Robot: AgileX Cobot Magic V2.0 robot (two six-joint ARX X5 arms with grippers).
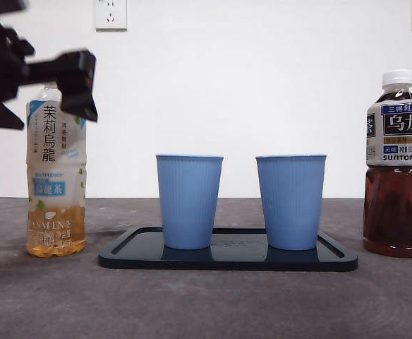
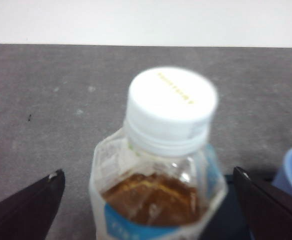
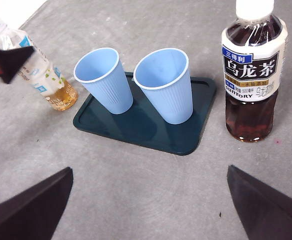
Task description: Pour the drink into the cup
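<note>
The left claw point(image 1: 75, 81) hangs at the neck of the jasmine tea bottle point(image 1: 56, 183), with its two jaws standing wide apart, one on each side of the bottle's shoulder. In the left wrist view the white cap point(image 2: 172, 107) sits between the jaws, and neither jaw touches the bottle. The cap is on the bottle, and the bottle stands upright on the table point(image 1: 206, 304), just beside the end of the dark tray point(image 1: 227, 260).

On the tray stand two blue cups, upright and near each other but apart. The nearer cup point(image 1: 188, 201) is the closer one to this bottle; the second cup point(image 1: 291, 201) is further along the tray. Both look empty in the right wrist view. Beyond the other end of the tray stands the dark oolong bottle point(image 1: 396, 169), also capped.

The right claw point(image 3: 146, 210) waits high above the table, its jaws apart and holding nothing.

I judge that the step in hand is the reach for the jasmine tea bottle; nothing is gripped yet and nothing is poured. The next move calls for lowering the claw so the jaws meet the firm body and not the cap, then closing. The cap is a problem, because with it on no drink can come out.
</note>
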